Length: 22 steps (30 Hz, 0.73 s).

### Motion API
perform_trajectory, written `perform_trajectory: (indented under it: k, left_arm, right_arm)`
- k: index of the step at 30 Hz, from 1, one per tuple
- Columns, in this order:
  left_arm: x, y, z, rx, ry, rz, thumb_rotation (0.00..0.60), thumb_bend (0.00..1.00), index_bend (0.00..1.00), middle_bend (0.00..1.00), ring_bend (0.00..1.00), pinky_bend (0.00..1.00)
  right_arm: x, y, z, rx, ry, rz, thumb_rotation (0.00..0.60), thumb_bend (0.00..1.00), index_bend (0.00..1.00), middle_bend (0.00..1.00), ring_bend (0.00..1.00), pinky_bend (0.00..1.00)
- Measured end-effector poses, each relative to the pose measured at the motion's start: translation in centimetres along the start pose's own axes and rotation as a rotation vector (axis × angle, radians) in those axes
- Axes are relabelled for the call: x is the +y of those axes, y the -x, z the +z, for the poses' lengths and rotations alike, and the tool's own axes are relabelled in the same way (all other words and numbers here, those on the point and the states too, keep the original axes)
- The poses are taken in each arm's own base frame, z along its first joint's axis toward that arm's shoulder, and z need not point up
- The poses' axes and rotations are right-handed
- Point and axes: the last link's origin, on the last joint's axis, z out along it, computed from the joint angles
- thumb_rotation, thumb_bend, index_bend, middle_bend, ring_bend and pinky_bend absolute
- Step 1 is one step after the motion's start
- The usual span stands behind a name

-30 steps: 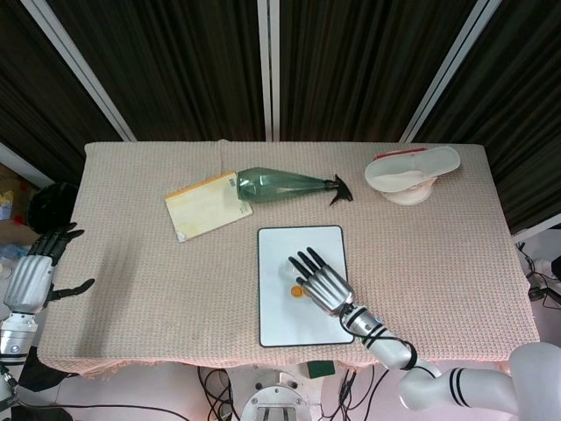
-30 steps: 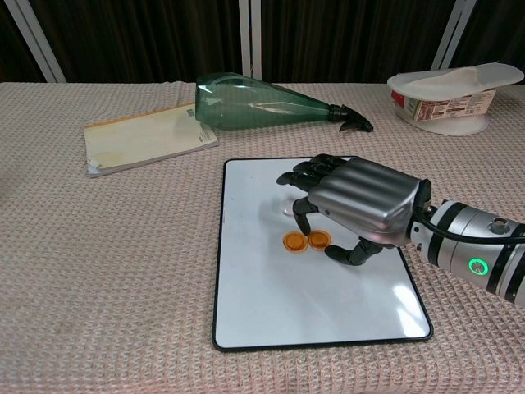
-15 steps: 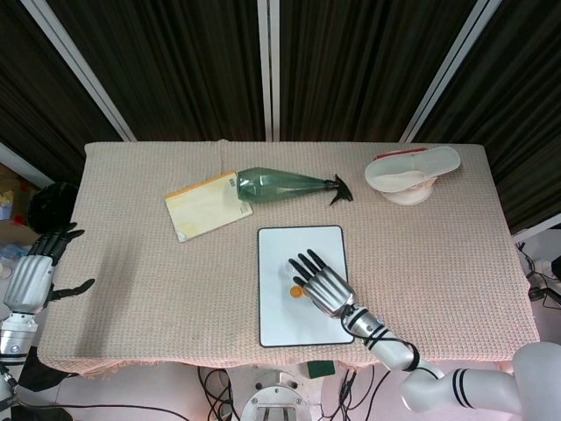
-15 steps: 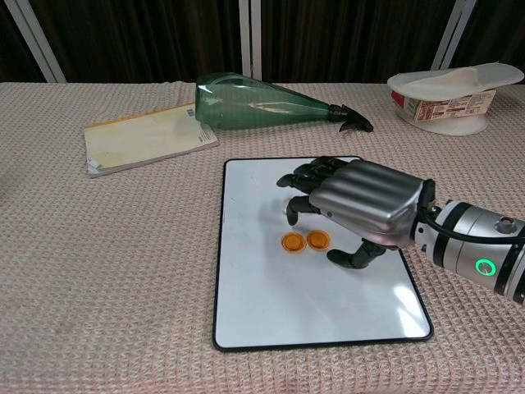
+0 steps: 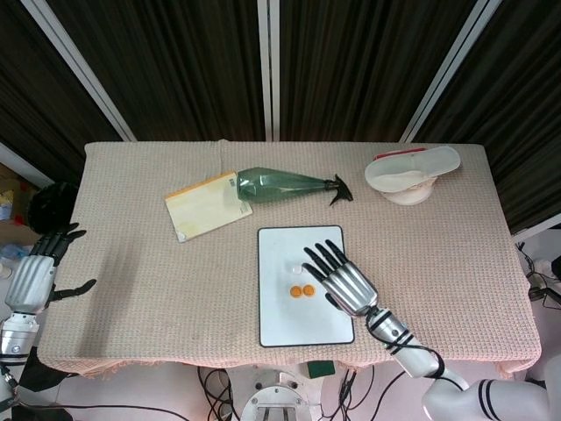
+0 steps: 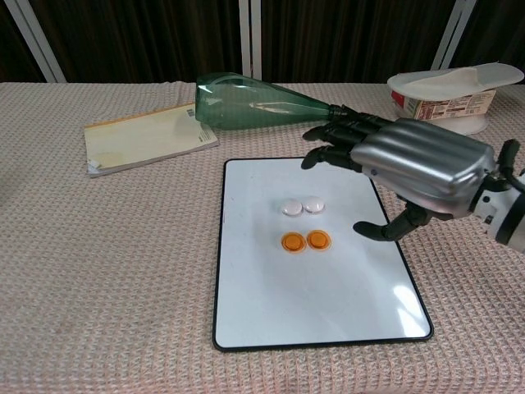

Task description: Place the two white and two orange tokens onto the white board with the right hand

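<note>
Two white tokens (image 6: 302,207) lie side by side on the white board (image 6: 271,287), with two orange tokens (image 6: 306,241) just in front of them. In the head view the orange tokens (image 5: 301,291) show on the board (image 5: 280,326); the white ones are barely visible there. My right hand (image 6: 410,168) hovers above the board's right edge, fingers spread, holding nothing, raised clear of the tokens; the head view shows my right hand (image 5: 344,280) right of the tokens. My left hand (image 5: 37,274) hangs open off the table's left edge.
A green plastic bottle (image 6: 262,103) lies on its side behind the board, next to a yellow notebook (image 6: 148,137). A white bowl with a packet (image 6: 453,90) stands at the back right. The beige cloth covers the table (image 6: 98,271).
My right hand has lifted off the board and drawn back to the right, uncovering the two white tokens it left there. The orange tokens and left hand stayed put.
</note>
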Motion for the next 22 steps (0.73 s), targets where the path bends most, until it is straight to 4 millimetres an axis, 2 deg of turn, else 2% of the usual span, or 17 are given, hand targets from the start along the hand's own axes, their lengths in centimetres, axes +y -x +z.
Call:
perform_trajectory:
  k: [4, 7, 12, 18, 22]
  left_arm:
    - [0.2, -0.1, -0.1, 0.004, 0.004, 0.008, 0.600, 0.11, 0.18, 0.11, 0.09, 0.15]
    - [0.5, -0.2, -0.1, 0.010, 0.010, 0.014, 0.600, 0.11, 0.18, 0.11, 0.09, 0.15]
    - [1.0, -0.5, -0.3, 0.024, 0.014, 0.034, 0.600, 0.11, 0.18, 0.11, 0.09, 0.15]
    - [1.3, -0.9, -0.5, 0.027, 0.010, 0.056, 0.600, 0.11, 0.18, 0.11, 0.09, 0.15]
    - [1.3, -0.7, -0.6, 0.017, 0.008, 0.074, 0.600, 0.11, 0.18, 0.11, 0.09, 0.15]
  right_arm:
    - [3.1, -1.1, -2.5, 0.068, 0.082, 0.050, 0.600, 0.24, 0.01, 0.00, 0.00, 0.00]
    - [6.2, -1.6, -5.0, 0.128, 0.174, 0.062, 0.600, 0.22, 0.00, 0.00, 0.00, 0.00]
    - [11.6, -1.1, -10.7, 0.144, 0.388, 0.045, 0.600, 0.21, 0.00, 0.00, 0.00, 0.00]
    - [15.3, -0.3, -16.8, 0.112, 0.649, 0.066, 0.600, 0.21, 0.00, 0.00, 0.00, 0.00]
    - [16.2, -0.1, -18.7, 0.112, 0.729, 0.061, 0.600, 0.21, 0.00, 0.00, 0.00, 0.00]
